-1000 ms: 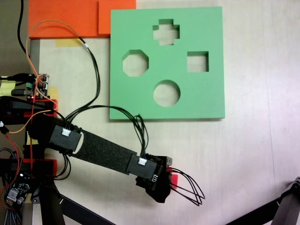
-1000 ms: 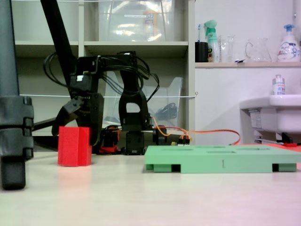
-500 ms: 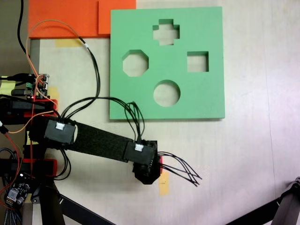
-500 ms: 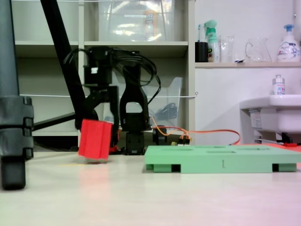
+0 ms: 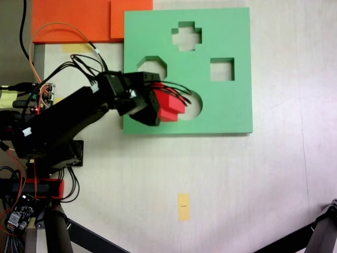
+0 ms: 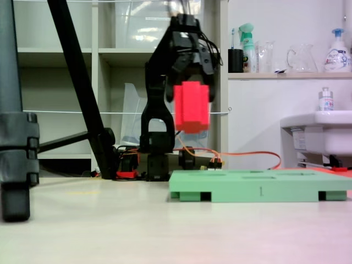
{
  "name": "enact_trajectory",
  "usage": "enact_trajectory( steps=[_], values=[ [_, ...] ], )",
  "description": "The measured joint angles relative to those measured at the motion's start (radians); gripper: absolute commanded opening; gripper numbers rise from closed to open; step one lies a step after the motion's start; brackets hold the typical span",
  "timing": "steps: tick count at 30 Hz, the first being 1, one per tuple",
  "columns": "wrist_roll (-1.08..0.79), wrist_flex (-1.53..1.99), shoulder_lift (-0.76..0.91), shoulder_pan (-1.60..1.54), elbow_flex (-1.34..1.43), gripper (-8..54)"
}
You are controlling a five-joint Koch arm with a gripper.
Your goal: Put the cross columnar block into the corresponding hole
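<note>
1. Small bright red foam block with a plus-shaped section [image 6: 192, 107] is held high in the air, well above the flat green square foam board [image 6: 258, 190]; in the top-down fixed view the block [image 5: 169, 105] sits over the board's lower-left part, overlapping the left edge of the round cutout [image 5: 194, 105].
2. Black gripper [image 6: 190, 74] pinches the block from above, jaws closed on its upper part; block hangs roughly upright in the low side view.
3. Plus-shaped cutout [image 5: 186, 36] is near the board's top edge in the top-down view, empty, well apart from the block. Octagonal cutout [image 5: 158, 64] is partly hidden by the arm; square cutout [image 5: 221, 69] is empty.
4. Progress: pick and lift look done, carry about midway. Left, as a judgement: move on to the plus hole, turn the block so its arms match the cutout, lower it, let go.
5. Around: orange foam sheets [image 5: 73, 18] at the board's top-left, yellow tape strip [image 5: 183, 206] on the pale table [image 5: 263, 184], tripod leg [image 6: 14, 143] at left of the side view.
</note>
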Motion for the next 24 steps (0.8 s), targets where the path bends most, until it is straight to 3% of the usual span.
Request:
enact_trajectory(
  steps=[13, 24],
  values=[
    [0.348, -0.310, -0.163, -0.210, 0.000, 16.9],
    [0.423, -0.420, -0.391, -0.261, -0.161, 17.0]
  ],
)
